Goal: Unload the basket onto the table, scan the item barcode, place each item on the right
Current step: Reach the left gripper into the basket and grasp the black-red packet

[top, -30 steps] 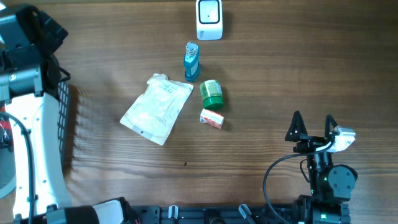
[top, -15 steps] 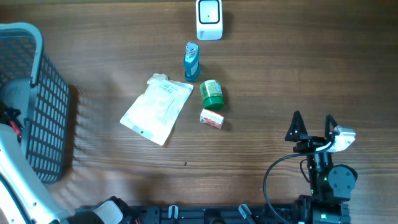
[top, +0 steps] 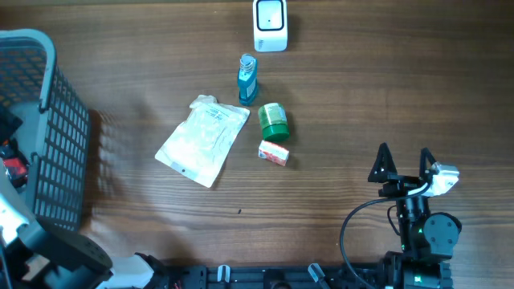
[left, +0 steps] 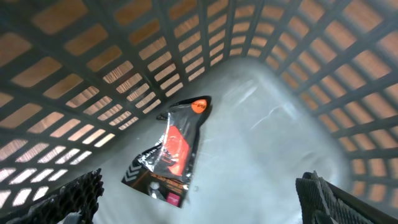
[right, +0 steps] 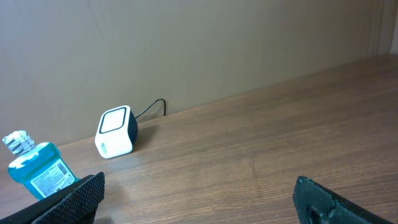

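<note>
Red-black packet (left: 174, 149) — perhaps snack — in basket (left: 273, 140)

My right fingers (top: 382, 163) have bare counter (top: 450, 96) all round and a clear run toward the scanner (top: 270, 24), with the pouch (top: 202, 140), bottle (top: 248, 79), jar (top: 273, 122) and box (top: 273, 152) crowding the middle, while my left fingers (left: 71, 198) sit walled in by the basket (left: 124, 62), a packet (left: 177, 146) on its floor.
</note>
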{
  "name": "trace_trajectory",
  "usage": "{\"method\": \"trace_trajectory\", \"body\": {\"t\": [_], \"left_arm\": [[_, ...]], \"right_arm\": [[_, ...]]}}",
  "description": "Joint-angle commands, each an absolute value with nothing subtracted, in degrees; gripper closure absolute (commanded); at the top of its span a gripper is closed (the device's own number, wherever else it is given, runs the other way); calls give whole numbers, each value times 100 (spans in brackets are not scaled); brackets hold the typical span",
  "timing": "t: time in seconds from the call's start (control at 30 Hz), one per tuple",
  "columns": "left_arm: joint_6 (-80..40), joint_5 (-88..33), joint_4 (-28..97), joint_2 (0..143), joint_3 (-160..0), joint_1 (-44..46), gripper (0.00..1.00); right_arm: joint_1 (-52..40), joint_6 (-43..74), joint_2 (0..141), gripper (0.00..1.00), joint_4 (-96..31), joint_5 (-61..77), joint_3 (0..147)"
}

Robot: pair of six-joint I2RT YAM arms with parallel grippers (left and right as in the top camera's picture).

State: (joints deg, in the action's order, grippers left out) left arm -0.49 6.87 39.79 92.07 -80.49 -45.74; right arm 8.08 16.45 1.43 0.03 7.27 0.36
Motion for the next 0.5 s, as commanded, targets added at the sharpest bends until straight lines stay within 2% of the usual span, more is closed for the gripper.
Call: {"method": "trace_trajectory", "body": {"t": [0.0,0.1,0.47], "left_arm": [[932,150,3918,9631,-8018,-4829,0],[1031,-322,3660,10066,-8005,-4915,0],[1033,-320,2705,10857,-7953,-4915,0]], "right_arm": [[816,1667,139,0,38,685,32],[816,1669,139,0,38,685,32],[816,1669,139,0,36,685,32]]}}
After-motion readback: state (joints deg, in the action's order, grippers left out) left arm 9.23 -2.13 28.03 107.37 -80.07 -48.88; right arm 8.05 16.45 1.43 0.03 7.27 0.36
